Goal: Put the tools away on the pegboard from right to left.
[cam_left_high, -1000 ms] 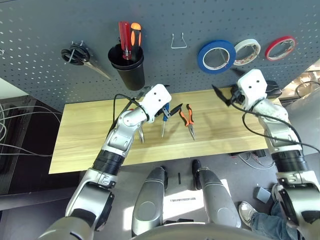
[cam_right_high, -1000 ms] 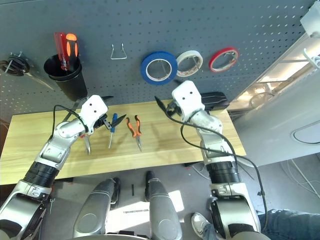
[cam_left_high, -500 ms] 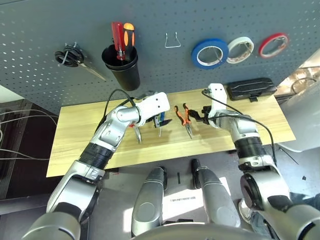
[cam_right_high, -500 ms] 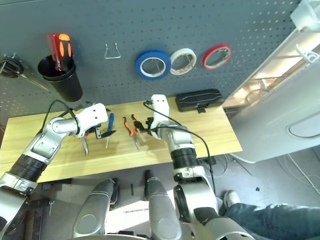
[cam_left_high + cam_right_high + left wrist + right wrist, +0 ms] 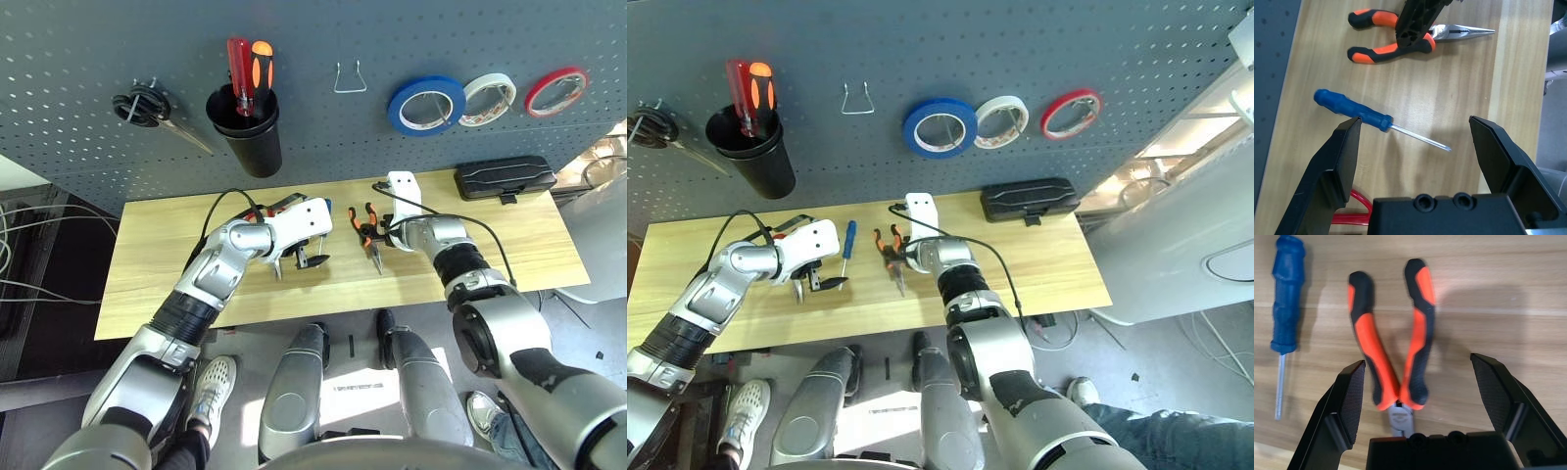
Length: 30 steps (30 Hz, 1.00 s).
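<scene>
Right gripper open, fingers straddling the pliers lying on the table near its mid rear edge. Left gripper open above the screwdriver.

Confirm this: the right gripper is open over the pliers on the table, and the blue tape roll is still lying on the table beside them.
One part is wrong. The blue tape roll already hangs on the pegboard, as the left eye view shows. The rest stands: the right gripper is open over the pliers on the table.
</scene>
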{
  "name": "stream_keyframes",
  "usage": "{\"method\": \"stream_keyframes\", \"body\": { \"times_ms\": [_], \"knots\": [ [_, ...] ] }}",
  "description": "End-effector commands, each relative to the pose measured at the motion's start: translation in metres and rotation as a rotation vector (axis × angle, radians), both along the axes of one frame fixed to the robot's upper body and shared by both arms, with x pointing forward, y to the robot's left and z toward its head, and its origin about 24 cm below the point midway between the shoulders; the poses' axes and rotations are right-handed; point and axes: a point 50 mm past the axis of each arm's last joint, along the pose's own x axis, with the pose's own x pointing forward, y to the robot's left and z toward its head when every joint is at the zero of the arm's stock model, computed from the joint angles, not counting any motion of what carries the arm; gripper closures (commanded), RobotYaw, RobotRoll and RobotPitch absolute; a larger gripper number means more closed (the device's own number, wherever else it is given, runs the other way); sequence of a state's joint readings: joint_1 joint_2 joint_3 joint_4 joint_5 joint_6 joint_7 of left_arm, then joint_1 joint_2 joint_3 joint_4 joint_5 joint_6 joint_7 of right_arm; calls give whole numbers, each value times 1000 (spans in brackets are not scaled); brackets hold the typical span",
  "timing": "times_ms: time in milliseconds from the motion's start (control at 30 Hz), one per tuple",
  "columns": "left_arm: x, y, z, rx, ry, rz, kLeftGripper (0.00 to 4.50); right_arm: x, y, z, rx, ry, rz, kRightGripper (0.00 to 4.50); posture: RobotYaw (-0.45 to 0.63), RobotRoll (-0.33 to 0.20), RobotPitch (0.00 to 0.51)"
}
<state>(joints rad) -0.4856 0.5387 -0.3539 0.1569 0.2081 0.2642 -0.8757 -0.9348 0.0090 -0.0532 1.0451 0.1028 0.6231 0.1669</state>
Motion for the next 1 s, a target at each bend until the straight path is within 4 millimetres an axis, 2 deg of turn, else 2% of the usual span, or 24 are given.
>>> {"method": "stream_keyframes", "body": {
  "times_ms": [33, 200, 233, 300, 467, 500, 800, 933, 1000],
  "knots": [
    [-4, 2, -6, 11, 29, 1, 0, -8, 8, -15, -17, 58, -1, 58, 213, 0, 310],
    [-4, 1, -6, 10, 41, 1, 0, -9, 13, -16, -63, 79, 17, 58, 213, 0, 310],
    [-4, 1, -6, 8, 43, 1, 0, -10, 13, -16, -74, 84, 23, 230, 213, 0, 310],
    [-5, 1, -6, 6, 44, 1, 0, -10, 13, -17, -89, 90, 27, 676, 217, 0, 309],
    [-6, 1, -6, -4, 46, 8, 0, -11, 10, -17, -112, 115, 33, 2401, 217, 0, 309],
    [-6, 1, -6, -7, 44, 11, 0, -11, 10, -17, -113, 118, 37, 2590, 217, 0, 309],
    [0, -2, 2, -81, -23, 49, 0, -2, 6, 2, -103, 49, 139, 2596, 199, 0, 299],
    [2, -1, 9, -150, -86, 82, 0, 4, -1, 24, -30, -109, 279, 2596, 194, 0, 300],
    [3, 1, 13, -182, -126, 107, 0, 2, -13, 36, -26, -218, 333, 2596, 191, 0, 301]
  ]
}}
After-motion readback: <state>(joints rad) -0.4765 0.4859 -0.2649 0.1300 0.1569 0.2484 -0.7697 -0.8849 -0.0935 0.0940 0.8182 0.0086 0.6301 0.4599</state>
